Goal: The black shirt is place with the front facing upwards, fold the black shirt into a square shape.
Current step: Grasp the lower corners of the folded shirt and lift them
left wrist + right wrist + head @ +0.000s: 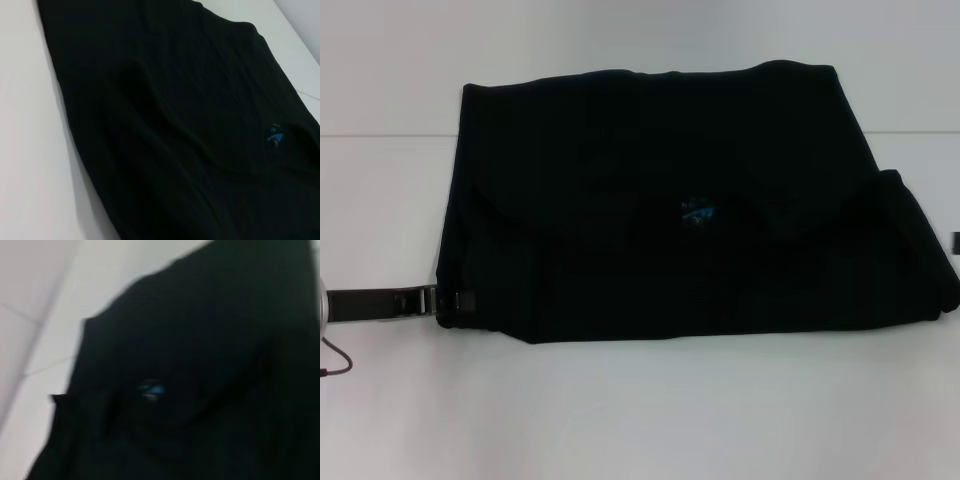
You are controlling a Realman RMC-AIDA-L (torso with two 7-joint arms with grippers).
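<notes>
The black shirt lies flat on the white table, folded into a wide rectangle, and its small blue neck label shows near the middle. No print shows. My left gripper reaches in from the left and meets the shirt's near-left corner. At the right edge of the head view, beside the shirt's right side, a dark sliver shows of my right gripper. In the left wrist view the shirt and its label take up most of the picture. The right wrist view shows the shirt and the label from the other side.
The white table runs in front of the shirt and along its left side. A seam line crosses the table at the far left. A thin cable hangs by my left arm.
</notes>
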